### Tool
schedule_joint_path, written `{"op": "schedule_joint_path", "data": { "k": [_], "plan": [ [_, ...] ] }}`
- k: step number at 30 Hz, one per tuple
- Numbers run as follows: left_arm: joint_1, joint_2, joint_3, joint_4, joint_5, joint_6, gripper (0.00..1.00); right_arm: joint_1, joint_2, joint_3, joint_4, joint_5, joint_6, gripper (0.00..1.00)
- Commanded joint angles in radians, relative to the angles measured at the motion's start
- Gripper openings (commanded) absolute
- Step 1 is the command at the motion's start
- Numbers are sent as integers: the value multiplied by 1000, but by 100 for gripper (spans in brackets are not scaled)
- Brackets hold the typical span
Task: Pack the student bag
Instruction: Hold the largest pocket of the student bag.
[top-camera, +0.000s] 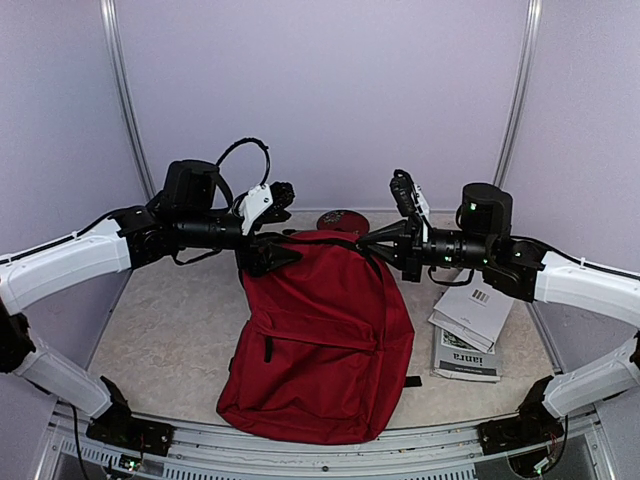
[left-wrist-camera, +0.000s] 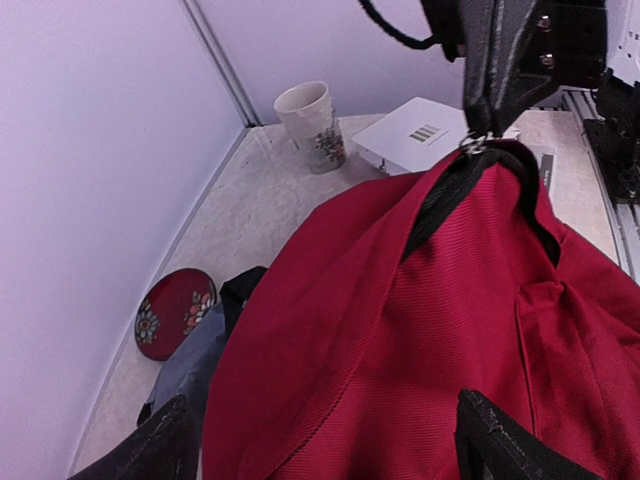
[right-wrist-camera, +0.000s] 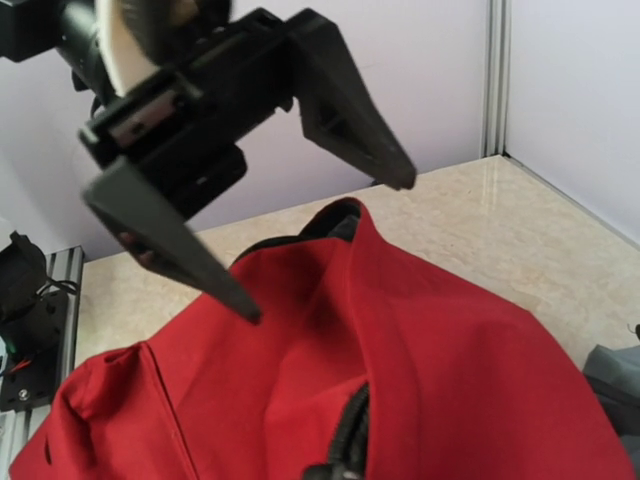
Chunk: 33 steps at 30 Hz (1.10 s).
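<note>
The dark red student bag (top-camera: 320, 340) stands upright on the table, its top end held up. My left gripper (top-camera: 268, 254) is open over the bag's top left corner. In the left wrist view (left-wrist-camera: 320, 405) its fingers stand wide apart on either side of raised red fabric (left-wrist-camera: 400, 320). My right gripper (top-camera: 370, 240) is at the bag's top right. In the left wrist view the right gripper (left-wrist-camera: 473, 138) is shut on the metal zip pull (left-wrist-camera: 472, 146) and lifts the black zip edge. The right wrist view shows the bag (right-wrist-camera: 450, 380) and the open left gripper (right-wrist-camera: 328, 248).
A white box (top-camera: 472, 312) lies on a magazine (top-camera: 465, 358) right of the bag. A paper cup (left-wrist-camera: 312, 125) stands near the back wall. A red flowered plate (left-wrist-camera: 175, 312) and a grey pouch (left-wrist-camera: 195, 360) lie behind the bag's top.
</note>
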Motion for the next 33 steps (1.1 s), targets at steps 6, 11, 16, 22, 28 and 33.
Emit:
{"op": "schedule_joint_path", "data": {
  "k": [6, 11, 16, 22, 28, 33],
  "plan": [
    [-4, 70, 81, -15, -33, 81, 58, 8, 0, 31, 40, -9, -14, 0],
    [-26, 135, 125, -17, -149, 95, 39, 9, 3, 38, 40, -12, -16, 0],
    [-40, 138, 111, 4, -138, 114, 45, 9, 10, 40, 41, -11, -16, 0],
    [-62, 131, 104, -18, -137, 179, 63, 8, 16, 50, 34, -13, -18, 0],
    [-101, 63, -5, 69, -135, 280, 61, 9, 18, 51, 35, -13, -21, 0],
    [-104, 125, 57, 53, -296, 263, 30, 9, 15, 49, 37, -15, -18, 0]
  ]
}}
